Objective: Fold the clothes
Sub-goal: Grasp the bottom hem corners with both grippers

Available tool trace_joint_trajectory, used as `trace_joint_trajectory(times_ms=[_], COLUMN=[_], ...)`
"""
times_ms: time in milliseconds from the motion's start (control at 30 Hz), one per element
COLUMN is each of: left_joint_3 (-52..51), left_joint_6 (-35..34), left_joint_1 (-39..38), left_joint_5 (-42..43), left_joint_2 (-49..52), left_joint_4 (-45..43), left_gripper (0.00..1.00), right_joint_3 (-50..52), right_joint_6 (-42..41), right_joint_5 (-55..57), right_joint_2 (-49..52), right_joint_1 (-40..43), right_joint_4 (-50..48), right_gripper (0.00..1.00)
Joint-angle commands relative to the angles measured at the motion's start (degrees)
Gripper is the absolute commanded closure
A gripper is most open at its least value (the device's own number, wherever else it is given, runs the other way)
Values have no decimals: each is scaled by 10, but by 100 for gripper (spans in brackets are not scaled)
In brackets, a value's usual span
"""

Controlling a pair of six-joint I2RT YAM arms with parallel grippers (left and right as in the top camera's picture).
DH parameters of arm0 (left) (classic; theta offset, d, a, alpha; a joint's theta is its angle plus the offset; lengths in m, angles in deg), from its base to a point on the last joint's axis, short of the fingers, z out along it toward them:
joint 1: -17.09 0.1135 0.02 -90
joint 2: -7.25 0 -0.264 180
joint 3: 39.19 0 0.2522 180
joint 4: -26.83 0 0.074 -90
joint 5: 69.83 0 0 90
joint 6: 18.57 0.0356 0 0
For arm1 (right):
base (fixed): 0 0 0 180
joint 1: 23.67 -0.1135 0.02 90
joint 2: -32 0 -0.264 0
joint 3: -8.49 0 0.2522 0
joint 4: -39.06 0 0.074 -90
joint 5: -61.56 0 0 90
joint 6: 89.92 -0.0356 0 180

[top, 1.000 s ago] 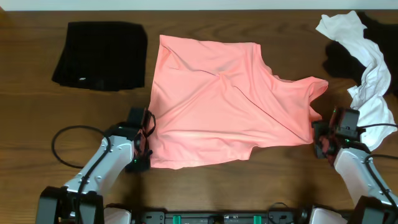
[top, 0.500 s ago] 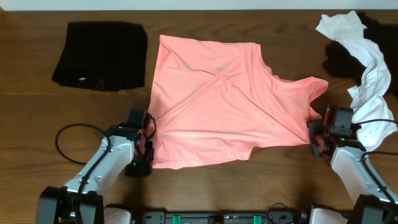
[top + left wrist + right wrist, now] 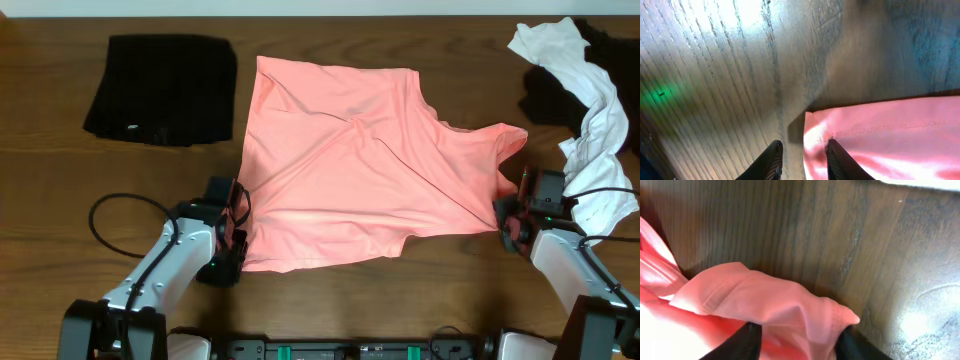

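Note:
The salmon-pink T-shirt (image 3: pixel 360 170) lies spread out and creased in the middle of the wooden table (image 3: pixel 60 200). My left gripper (image 3: pixel 238 240) sits at its lower-left corner. In the left wrist view that gripper (image 3: pixel 803 155) is open, with one fingertip on bare wood and the other over the flat shirt corner (image 3: pixel 890 135). My right gripper (image 3: pixel 507 218) is at the shirt's right sleeve. In the right wrist view its jaws (image 3: pixel 797 340) stand apart, and bunched pink cloth (image 3: pixel 765 305) fills the gap between them.
A neatly folded black rectangle (image 3: pixel 160 88) lies at the back left. A crumpled white garment (image 3: pixel 595 110) and a black one (image 3: pixel 550 95) lie piled at the right edge, close behind the right arm. A cable loop (image 3: pixel 100 225) lies beside the left arm.
The right gripper has barely moved and is still at the sleeve. The left gripper has shifted a little toward the front edge along the shirt's corner. The shirt has not moved.

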State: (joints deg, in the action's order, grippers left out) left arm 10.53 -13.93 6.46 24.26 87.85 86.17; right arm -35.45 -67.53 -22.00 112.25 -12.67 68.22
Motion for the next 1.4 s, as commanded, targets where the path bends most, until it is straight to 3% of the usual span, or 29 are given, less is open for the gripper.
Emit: trace_joint_trajectory(times_ms=[0, 100, 300, 400, 500, 833, 933, 1000, 1100, 1200, 1367], left_joint_3=[-2, -2, -2, -2, -2, -2, -2, -2, -2, -2, -2], left_joint_6=[16, 25, 33, 33, 36, 149, 181, 199, 223, 245, 254], left_joint_1=[2, 2, 2, 2, 2, 2, 2, 2, 2, 2, 2], left_joint_5=[-11, -4, 3, 2, 2, 2, 3, 4, 4, 4, 4], left_joint_2=[3, 3, 3, 3, 3, 3, 3, 3, 3, 3, 3], left_joint_4=[2, 2, 2, 1, -4, -52, -49, -41, -26, -15, -6], left_gripper=[71, 76, 81, 94, 94, 94, 83, 59, 34, 26, 26], right_joint_3=[7, 7, 7, 7, 7, 7, 7, 7, 7, 7, 7], right_joint_6=[18, 33, 45, 55, 72, 116, 125, 132, 141, 143, 143], right_joint_5=[-4, -4, -4, -5, -7, -9, -10, -12, -20, -20, -20], right_joint_2=[18, 18, 18, 18, 18, 18, 18, 18, 18, 18, 18], right_joint_1=[-6, -6, -6, -6, -6, -6, -6, -6, -6, -6, -6], right_joint_4=[6, 6, 6, 4, -3, -24, -24, -24, -23, -24, -31], right_gripper=[62, 74, 81, 91, 99, 99, 99, 99, 99, 99, 99])
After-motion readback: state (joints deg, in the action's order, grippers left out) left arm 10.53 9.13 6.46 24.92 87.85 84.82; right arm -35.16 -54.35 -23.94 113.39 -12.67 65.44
